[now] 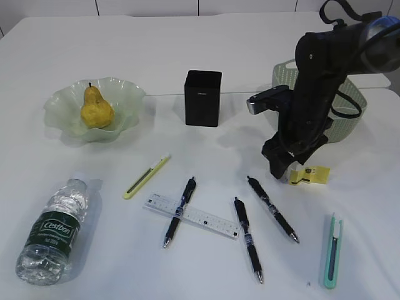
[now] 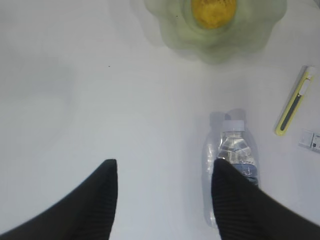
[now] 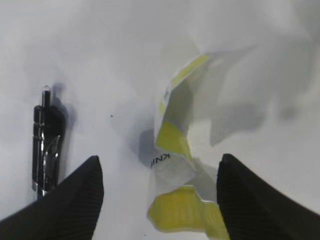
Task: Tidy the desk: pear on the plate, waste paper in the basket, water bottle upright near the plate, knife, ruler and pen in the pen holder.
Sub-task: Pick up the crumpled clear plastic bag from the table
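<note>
A yellow pear (image 1: 97,109) lies on the pale green glass plate (image 1: 62,122). A water bottle (image 1: 55,234) lies on its side at the front left. My right gripper (image 3: 160,159) is open and straddles crumpled yellow-and-white waste paper (image 3: 180,145), which also shows in the exterior view (image 1: 312,175), with a pen (image 3: 46,145) to its left. My left gripper (image 2: 164,162) is open and empty above the table, its right finger over the bottle (image 2: 235,145). A yellow knife (image 1: 147,176), a teal knife (image 1: 332,251), a clear ruler (image 1: 194,216) and three black pens (image 1: 248,239) lie on the table.
The black pen holder (image 1: 203,98) stands at the middle back. The pale green basket (image 1: 350,119) stands at the back right, behind the right arm. One pen (image 1: 180,211) lies across the ruler. The left arm is out of the exterior view.
</note>
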{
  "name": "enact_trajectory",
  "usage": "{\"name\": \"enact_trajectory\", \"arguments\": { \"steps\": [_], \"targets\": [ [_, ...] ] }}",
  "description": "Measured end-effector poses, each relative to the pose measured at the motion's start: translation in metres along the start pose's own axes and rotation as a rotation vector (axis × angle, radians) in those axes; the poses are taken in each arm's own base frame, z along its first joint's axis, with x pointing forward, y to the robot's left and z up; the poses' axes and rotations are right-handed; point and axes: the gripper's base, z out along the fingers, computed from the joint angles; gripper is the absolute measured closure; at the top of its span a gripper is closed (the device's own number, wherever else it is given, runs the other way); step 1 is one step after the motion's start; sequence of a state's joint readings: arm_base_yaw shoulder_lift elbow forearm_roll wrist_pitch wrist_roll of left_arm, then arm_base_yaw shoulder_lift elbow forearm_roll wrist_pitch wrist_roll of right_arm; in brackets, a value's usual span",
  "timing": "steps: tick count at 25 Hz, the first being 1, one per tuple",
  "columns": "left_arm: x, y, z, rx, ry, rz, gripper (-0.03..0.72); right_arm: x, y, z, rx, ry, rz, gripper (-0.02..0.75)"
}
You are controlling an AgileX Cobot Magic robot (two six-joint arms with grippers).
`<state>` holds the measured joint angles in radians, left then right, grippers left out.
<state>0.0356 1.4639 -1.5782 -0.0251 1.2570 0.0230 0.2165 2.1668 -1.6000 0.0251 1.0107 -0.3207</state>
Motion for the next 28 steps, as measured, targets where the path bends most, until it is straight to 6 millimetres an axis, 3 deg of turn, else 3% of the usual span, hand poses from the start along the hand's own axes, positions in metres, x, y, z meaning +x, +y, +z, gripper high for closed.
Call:
{"name": "enact_trajectory", "arguments": {
  "steps": [11, 23, 28],
  "targets": [
    [0.0, 0.001, 0.0, -0.009, 0.0, 0.003, 0.273, -0.004, -0.001, 0.007, -0.002, 0.006, 0.011, 0.213],
    [0.0, 0.001, 0.0, -0.011, 0.0, 0.003, 0.273, -0.003, -0.001, 0.006, -0.007, 0.022, 0.013, 0.699],
    [0.0, 0.001, 0.0, -0.011, 0.0, 0.003, 0.279, -0.005, -0.001, -0.004, -0.018, 0.05, 0.03, 0.723]
  ]
}}
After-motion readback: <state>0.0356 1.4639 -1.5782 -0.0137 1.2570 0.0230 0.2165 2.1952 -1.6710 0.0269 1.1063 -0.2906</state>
